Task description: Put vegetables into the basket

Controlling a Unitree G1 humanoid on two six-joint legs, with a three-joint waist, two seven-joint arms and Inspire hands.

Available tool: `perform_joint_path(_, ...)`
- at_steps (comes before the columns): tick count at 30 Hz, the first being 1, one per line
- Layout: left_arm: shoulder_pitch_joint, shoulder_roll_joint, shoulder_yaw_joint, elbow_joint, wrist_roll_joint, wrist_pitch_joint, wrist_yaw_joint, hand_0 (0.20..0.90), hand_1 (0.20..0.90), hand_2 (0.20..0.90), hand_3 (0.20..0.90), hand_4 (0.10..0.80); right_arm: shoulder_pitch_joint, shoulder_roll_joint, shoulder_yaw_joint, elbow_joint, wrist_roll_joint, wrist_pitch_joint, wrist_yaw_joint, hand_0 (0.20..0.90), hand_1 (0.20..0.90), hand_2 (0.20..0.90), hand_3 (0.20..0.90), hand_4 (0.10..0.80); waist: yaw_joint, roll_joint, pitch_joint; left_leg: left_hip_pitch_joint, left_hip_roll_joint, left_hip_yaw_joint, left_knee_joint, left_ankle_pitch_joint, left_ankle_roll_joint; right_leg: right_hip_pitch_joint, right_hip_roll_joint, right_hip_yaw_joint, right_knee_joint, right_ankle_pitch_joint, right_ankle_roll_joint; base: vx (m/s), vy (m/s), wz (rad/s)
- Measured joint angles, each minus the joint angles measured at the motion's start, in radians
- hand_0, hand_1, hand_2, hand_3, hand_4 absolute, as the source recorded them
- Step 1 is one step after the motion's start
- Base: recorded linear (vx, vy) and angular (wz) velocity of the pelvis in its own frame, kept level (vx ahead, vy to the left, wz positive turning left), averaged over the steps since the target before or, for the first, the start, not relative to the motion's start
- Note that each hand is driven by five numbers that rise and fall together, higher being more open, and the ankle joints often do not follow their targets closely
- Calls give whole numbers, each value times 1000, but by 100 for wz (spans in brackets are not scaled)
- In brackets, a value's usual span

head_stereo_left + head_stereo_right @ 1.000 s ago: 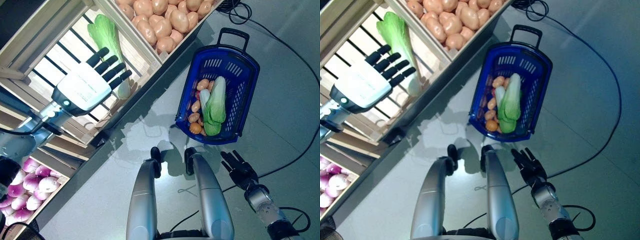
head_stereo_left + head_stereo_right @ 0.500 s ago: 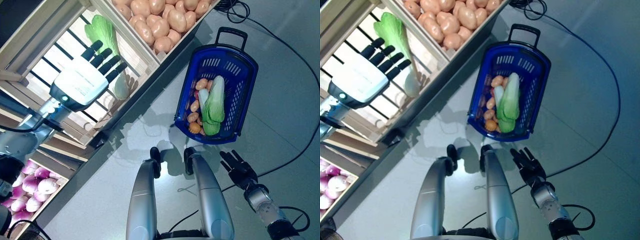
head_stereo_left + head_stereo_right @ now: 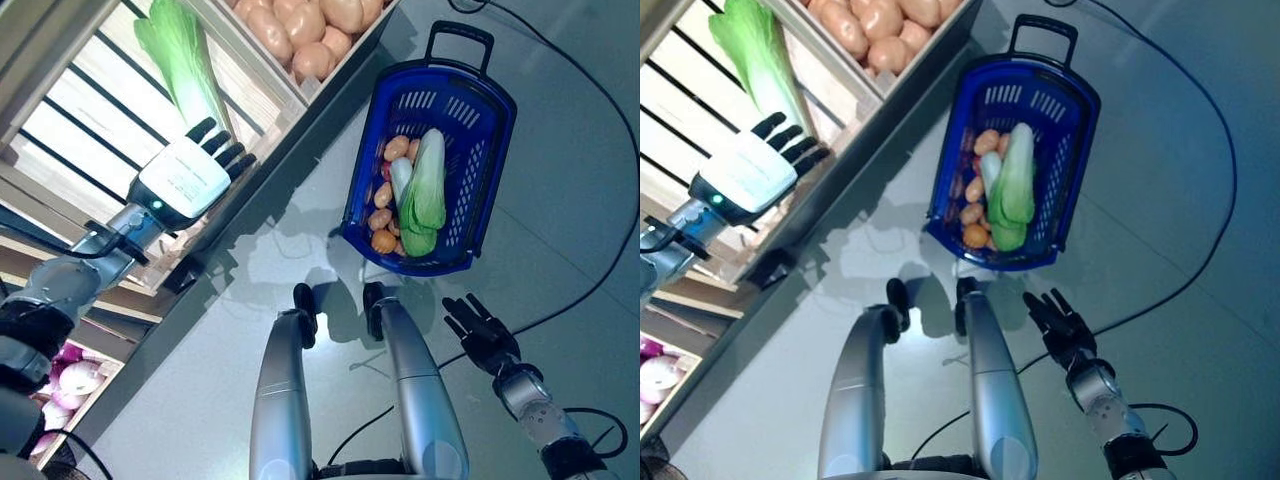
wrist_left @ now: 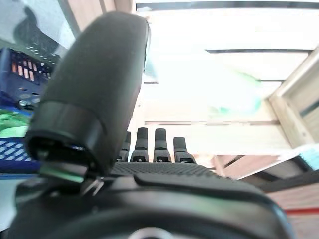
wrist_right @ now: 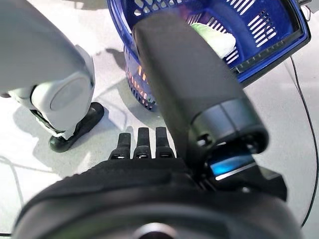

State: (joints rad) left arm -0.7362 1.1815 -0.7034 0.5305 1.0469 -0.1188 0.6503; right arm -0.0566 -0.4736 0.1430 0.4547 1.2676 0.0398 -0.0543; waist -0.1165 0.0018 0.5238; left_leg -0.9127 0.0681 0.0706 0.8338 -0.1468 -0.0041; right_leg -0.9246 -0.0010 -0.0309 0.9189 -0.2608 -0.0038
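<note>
A blue basket (image 3: 478, 120) stands on the floor, holding two green-white cabbages and several potatoes. A third leafy cabbage (image 3: 182, 52) lies on the slatted wooden shelf. My left hand (image 3: 190, 172) hovers over the shelf's front part just below that cabbage, its fingers straight and open, holding nothing. The cabbage (image 4: 234, 94) shows as a pale green blur past the fingers in the left wrist view. My right hand (image 3: 480, 329) hangs low at the right, open and empty, a little below the basket (image 5: 259, 40).
A wooden crate of potatoes (image 3: 305, 30) sits beside the cabbage shelf, at the top. Purple-white onions (image 3: 70, 375) fill a lower bin at the left. The shelf's dark front edge (image 3: 270, 190) runs diagonally between my left hand and the basket.
The camera has shifted, so the whole scene sits differently. My left hand has drawn back down the shelf, away from the cabbage. The right hand has stayed put.
</note>
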Motion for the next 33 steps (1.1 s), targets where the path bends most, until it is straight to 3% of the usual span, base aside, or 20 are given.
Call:
perform_joint_path(11,-44,-62,1,53,-22,116,49,900,900,900,900,800,-16,-29,2,-34,1,2,-2,900,900,900,900,800,-2,-9,0,-155,0,-4,82,-4,1,-153,0,5,75,5,2,-26,67,-1)
perform_joint_path(21,-66,-72,11,49,-21,300,106,900,900,900,900,800,-48,-53,16,-96,1,26,-10,900,900,900,900,800,-2,-13,0,-252,-20,-5,80,0,7,-260,-7,20,67,29,13,-30,69,-6)
perform_joint_path(33,-66,-81,11,70,-22,340,127,900,900,900,900,800,-56,-70,22,-144,15,41,-10,900,900,900,900,800,-7,-16,-1,-255,-23,-4,58,5,12,-260,-12,17,42,34,11,-14,6,0)
